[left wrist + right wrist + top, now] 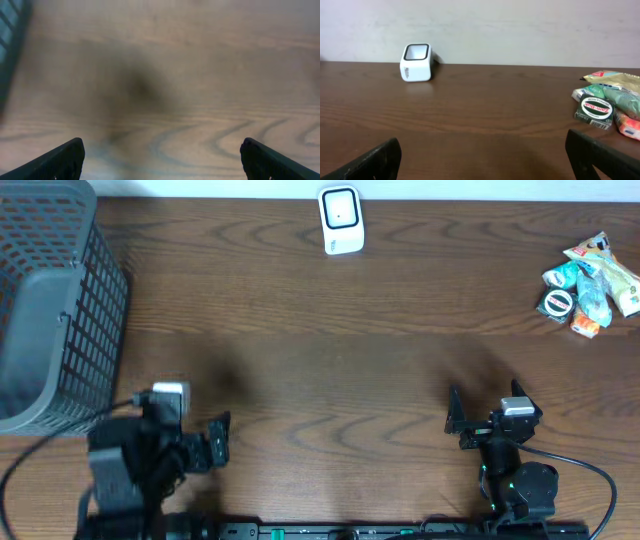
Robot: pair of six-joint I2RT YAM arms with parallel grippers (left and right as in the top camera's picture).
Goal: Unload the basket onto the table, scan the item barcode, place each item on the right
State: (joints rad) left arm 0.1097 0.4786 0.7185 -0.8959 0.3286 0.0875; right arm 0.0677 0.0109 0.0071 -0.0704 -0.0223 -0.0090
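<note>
A white barcode scanner [340, 220] stands at the table's far edge; it also shows in the right wrist view as a small white box [416, 62]. Several packaged items [590, 285] lie in a heap at the far right, among them a square dark box [594, 111] and a green pouch [625, 100]. My left gripper [218, 442] moves near the front left, open, with only bare wood between its fingers [60, 162]. My right gripper [462, 420] sits at the front right, open and holding nothing, its fingers [602, 157] far short of the items.
A grey plastic basket [50, 300] fills the far left corner, just beyond the left arm. Cables trail from both arms at the front edge. A pale wall stands behind the table [480, 115].
</note>
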